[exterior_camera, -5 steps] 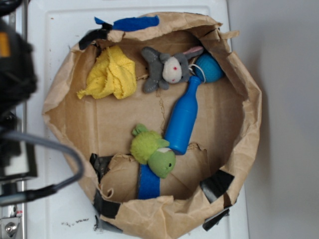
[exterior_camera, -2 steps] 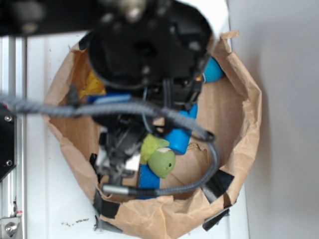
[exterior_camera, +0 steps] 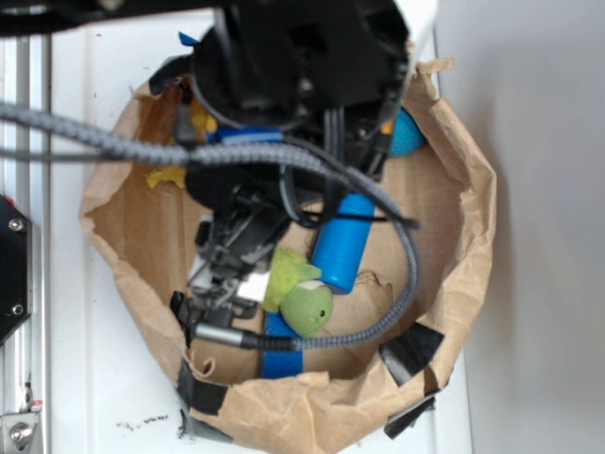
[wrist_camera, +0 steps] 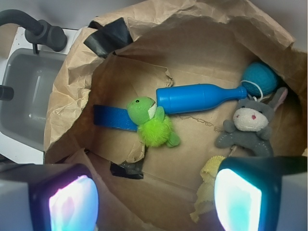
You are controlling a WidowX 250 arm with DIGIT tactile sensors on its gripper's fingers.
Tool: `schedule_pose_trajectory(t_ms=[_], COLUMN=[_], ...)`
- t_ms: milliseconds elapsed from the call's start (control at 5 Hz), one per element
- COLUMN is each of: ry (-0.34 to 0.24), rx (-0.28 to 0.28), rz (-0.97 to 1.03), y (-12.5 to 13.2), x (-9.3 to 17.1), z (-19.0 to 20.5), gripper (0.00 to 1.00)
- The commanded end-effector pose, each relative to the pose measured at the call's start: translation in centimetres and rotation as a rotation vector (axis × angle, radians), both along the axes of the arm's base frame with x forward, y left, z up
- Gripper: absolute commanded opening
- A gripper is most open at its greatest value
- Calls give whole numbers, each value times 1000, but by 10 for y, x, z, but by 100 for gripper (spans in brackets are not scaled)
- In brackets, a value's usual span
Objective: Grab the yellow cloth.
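Two plush toys, a turtle [wrist_camera: 153, 123] and a donkey [wrist_camera: 248, 126]; one bottle [wrist_camera: 199, 97]; one ball [wrist_camera: 260, 78]; one yellow cloth [wrist_camera: 207, 186].

The hand's fingers [wrist_camera: 238, 202] stand apart above the paper bag [wrist_camera: 72, 91], one partly hiding what seems the yellow cloth [wrist_camera: 208, 185].

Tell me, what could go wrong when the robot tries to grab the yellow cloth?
The yellow cloth is partly hidden behind one finger of the open tool, so it may close on just a frayed corner. The grey plush toy lies right beside the cloth and could get pinched too.
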State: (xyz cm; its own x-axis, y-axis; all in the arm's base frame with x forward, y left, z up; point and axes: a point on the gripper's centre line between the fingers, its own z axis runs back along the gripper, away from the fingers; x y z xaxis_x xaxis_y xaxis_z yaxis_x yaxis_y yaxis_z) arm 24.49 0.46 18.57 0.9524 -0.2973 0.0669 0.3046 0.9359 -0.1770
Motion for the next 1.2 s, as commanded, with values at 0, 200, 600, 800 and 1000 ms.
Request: schedule_pose_trajectory(t_ms=[0,200,600,800,1000], ry=[-55,-56,-12,40,59], rx=[9,56,133,172,206], rz=[17,-28,-132,-148,-165], y=[0,16,33,43,61], x=[4,3,-9,-20,-26], z=[14,-16,-71,-96,-114], gripper=[100,100,100,100,100])
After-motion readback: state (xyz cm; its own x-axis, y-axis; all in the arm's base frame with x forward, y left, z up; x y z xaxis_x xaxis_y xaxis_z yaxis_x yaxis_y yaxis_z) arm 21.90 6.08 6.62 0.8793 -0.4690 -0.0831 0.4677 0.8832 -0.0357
